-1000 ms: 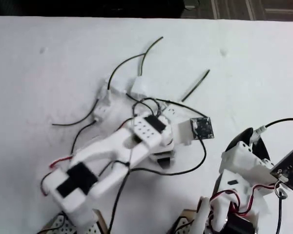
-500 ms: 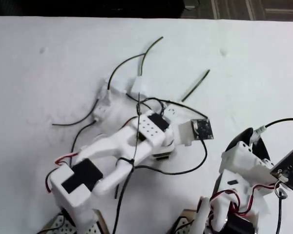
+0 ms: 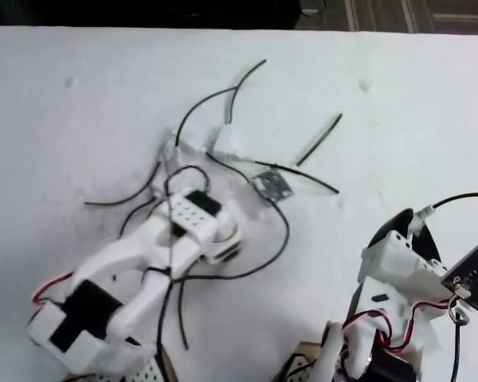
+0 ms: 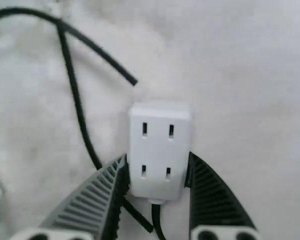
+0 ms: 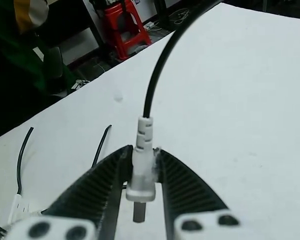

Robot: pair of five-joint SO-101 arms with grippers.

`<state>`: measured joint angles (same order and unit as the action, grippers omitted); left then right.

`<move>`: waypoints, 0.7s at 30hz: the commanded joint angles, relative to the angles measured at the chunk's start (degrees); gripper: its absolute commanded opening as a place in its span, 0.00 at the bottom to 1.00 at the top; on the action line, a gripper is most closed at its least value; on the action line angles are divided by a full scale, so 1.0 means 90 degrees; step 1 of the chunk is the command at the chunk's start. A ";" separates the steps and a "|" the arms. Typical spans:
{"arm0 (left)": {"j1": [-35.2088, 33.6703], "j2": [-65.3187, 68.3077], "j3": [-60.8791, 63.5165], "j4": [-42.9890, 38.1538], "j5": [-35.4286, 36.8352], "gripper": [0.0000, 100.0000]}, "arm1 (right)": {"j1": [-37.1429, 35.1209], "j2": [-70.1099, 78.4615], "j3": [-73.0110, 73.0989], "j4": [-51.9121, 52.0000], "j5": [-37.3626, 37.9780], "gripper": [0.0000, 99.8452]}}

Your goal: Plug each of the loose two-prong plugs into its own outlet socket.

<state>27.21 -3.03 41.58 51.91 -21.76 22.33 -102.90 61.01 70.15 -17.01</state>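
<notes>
Work surface: white table (image 3: pixel 430 95), matte, faintly wrinkled, evenly lit, with soft shadows only. Beyond the far edge in the high view: a dark band, then a strip of grey, plank-lined floor (image 3: pixel 390 14) towards 1 corner. Behind the table in the right wrist view: a dim room, 1 red stool (image 5: pixel 127 25) standing well apart from the table, a loose tangle of cables (image 5: pixel 182 15) near it, dark flooring under both

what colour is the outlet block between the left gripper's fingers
White: the rectangular plastic outlet block shows best in left wrist view.
</notes>
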 commanded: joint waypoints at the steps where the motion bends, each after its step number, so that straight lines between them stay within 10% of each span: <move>1: -0.0181 -0.0308 0.0088 -0.0039 0.0029 0.02 | -0.0054 -0.0015 -0.0039 0.0054 0.0088 0.02; 9: -0.0230 -0.0611 -0.0029 0.0371 0.0430 0.24 | -0.0298 -0.0015 -0.0039 0.0054 0.0391 0.02; 21: -0.1070 -0.4664 0.1231 0.0586 0.0625 0.22 | -0.4127 0.0034 -0.0039 -0.0298 0.1739 0.02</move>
<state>21.32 -34.42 50.37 57.10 -16.66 -5.71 -102.90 61.01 68.22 -3.91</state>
